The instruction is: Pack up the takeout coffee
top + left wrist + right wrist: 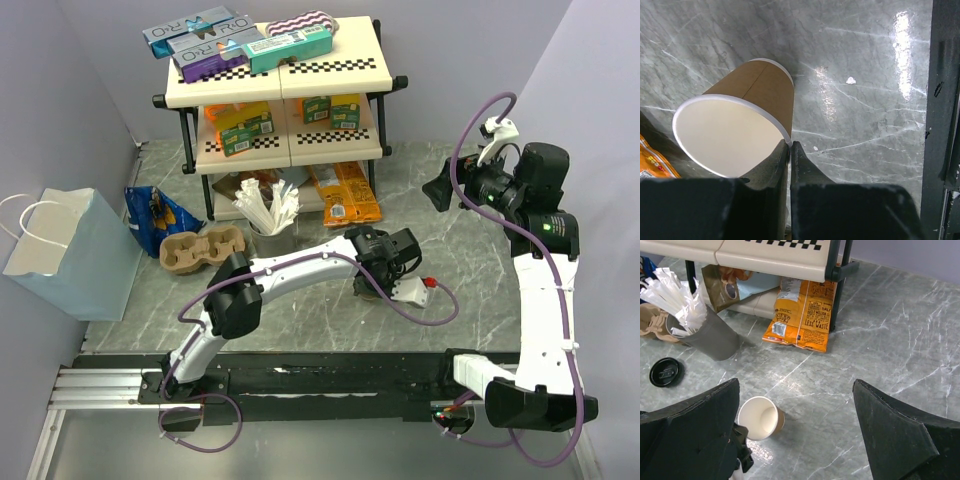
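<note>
"Top external?"
"Left gripper (372,278) low at the table (470,270); right gripper (440,190) raised, well apart."
"Left wrist?"
"Narrow jaws pinch the rim of the small tan kraft paper cup (765,95), which is tilted. Probably light, thin-walled, crushable: pinch gently at the rim."
"Right wrist?"
"Jaws wide, empty; round black plastic lid (666,372) beyond its left finger."

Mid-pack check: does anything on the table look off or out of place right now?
Yes. The paper cup is uncovered and looks empty, with the left gripper pinching its rim. Its black lid lies flat, apart from it, beside the grey cup of sticks.
</note>
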You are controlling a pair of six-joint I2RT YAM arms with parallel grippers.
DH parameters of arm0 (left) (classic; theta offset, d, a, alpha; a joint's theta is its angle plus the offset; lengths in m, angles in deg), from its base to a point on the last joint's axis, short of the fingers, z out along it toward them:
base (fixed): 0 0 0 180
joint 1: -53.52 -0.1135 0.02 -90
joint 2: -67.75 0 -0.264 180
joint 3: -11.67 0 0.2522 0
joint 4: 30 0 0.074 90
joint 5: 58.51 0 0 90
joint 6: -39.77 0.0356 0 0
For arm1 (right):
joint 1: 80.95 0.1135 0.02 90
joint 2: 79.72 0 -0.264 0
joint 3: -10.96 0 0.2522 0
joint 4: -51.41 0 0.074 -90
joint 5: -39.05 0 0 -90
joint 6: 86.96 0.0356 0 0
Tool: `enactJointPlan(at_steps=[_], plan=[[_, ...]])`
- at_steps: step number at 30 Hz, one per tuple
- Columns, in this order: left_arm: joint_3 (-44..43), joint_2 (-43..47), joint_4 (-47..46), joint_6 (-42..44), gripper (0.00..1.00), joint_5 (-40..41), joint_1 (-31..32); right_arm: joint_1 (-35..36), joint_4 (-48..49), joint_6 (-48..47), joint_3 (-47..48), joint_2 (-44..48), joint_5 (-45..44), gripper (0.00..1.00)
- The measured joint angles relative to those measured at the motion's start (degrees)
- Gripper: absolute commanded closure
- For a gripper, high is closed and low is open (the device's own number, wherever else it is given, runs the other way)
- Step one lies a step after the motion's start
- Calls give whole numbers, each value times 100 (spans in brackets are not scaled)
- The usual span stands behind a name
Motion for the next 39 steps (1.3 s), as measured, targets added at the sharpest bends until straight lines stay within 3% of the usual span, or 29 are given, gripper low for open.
enactJointPlan(at_steps=[6,11,23,30,33,34,37,39], plan=[[31,-2,0,11,86,-2,-2,0,0,0,0,-2,11,0],[42,-2,0,17,72,-2,-2,0,0,0,0,-7,37,0],[4,-2,-37,33,55,0,-9,0,0,0,4,-9,83,0],[-1121,33,35,7,37,-186,-42,-90,-15,186,240,-184,289,0],[-1032,459,-31,-13,32,-496,-98,-103,-20,238,435,-321,385,0],[-704,778,-162,-72,31,-675,-138,-103,-17,238,479,-354,411,0],[302,1878,-221,-256,16,-990,-424,-105,-26,175,535,-402,496,0],[1027,2719,-240,-345,15,-1132,-887,-107,-17,35,496,-380,597,0]])
